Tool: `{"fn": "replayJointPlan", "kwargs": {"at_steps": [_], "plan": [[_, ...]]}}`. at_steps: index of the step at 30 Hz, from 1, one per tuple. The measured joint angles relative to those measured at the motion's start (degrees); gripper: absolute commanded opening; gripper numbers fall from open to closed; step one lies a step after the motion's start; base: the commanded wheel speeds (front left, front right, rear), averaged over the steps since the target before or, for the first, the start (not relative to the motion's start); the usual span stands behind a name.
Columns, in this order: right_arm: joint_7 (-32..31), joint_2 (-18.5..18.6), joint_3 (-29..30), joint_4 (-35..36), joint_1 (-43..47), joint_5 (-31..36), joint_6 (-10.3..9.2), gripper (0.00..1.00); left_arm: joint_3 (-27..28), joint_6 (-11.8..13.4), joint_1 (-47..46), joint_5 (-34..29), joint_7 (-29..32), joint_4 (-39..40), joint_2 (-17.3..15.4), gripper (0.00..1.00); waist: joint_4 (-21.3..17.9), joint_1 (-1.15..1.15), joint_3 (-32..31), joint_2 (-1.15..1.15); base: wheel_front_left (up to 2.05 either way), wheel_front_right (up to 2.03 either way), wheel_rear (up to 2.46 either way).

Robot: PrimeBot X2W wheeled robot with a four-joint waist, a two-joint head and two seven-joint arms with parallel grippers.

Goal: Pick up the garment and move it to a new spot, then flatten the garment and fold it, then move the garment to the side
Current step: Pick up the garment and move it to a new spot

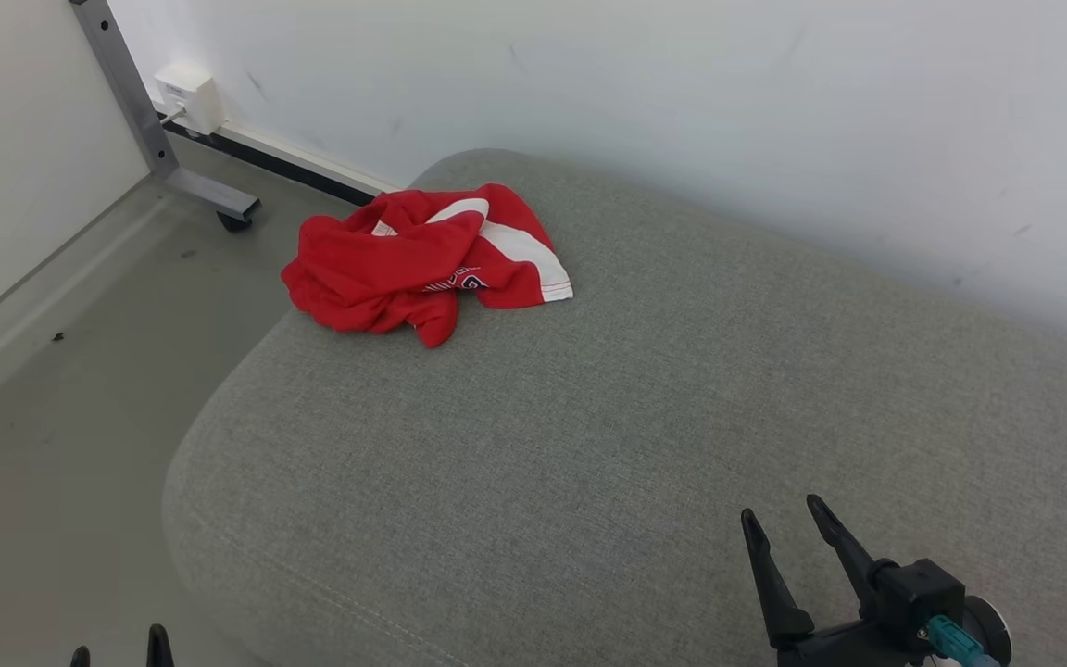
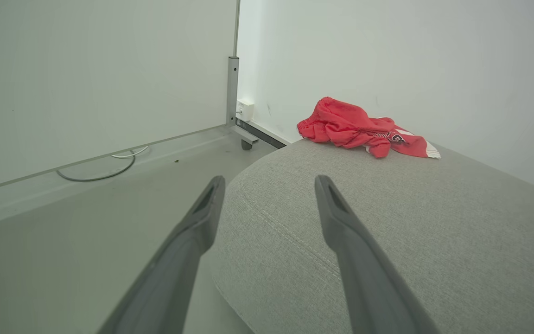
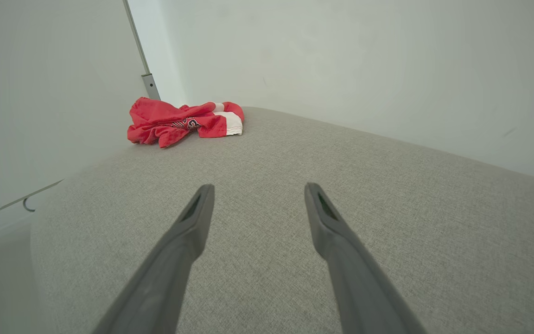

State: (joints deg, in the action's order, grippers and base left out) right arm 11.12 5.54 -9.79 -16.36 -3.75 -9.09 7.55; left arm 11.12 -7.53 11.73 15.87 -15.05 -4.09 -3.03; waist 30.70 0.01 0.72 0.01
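Garment (image 1: 422, 264), red with a white band, is seen crumpled at the far left corner of the grey cushion (image 1: 589, 445), close to the white wall (image 1: 682, 111). The right gripper (image 1: 782, 509) is held over the near part of the cushion, well apart from the garment, its jaws spread wide with nothing between them. The left gripper (image 2: 269, 181) is likewise spread wide and empty, and is placed at the cushion's near left edge, beside the floor (image 1: 61, 445).

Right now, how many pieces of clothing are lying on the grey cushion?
1: a crumpled red garment with white bands, at the far left corner of the grey cushion. Its folds could hide a second piece.
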Motion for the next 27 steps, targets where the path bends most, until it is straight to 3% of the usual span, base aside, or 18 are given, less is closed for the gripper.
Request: {"fn": "replayJointPlan", "kwargs": {"at_steps": [11, 18, 23, 27], "plan": [[0.67, 0.40, -0.11, -1.31, -0.40, -0.76, 0.00, 1.00, 0.13, 0.02, -0.45, 2.27, 0.00, -0.94, 0.10, 1.00, -0.19, 0.00, -0.22, 0.00, 0.00, 0.00, 0.00], [0.47, 0.53, 1.27, 0.10, 0.23, -0.41, 0.00, 1.00, -1.96, 0.02, -7.54, 2.56, 0.00, -6.58, -0.67, 1.00, -0.42, 0.00, 0.75, 0.00, 0.00, 0.00, 0.00], [-1.15, 1.30, 2.29, 3.16, 0.79, 1.14, 0.00, 1.00, -4.11, 0.01, -18.25, 7.43, 3.92, -16.28, -5.30, 1.00, -0.80, 0.00, 2.48, 0.00, 0.00, 0.00, 0.00], [-3.93, 3.09, 1.29, 7.24, -1.68, 2.27, 0.00, 1.00, -1.93, 1.10, -26.64, 8.60, 5.46, -21.80, -8.78, 1.00, -2.10, -0.01, 4.37, -0.01, 0.00, 0.00, 0.00]]}}
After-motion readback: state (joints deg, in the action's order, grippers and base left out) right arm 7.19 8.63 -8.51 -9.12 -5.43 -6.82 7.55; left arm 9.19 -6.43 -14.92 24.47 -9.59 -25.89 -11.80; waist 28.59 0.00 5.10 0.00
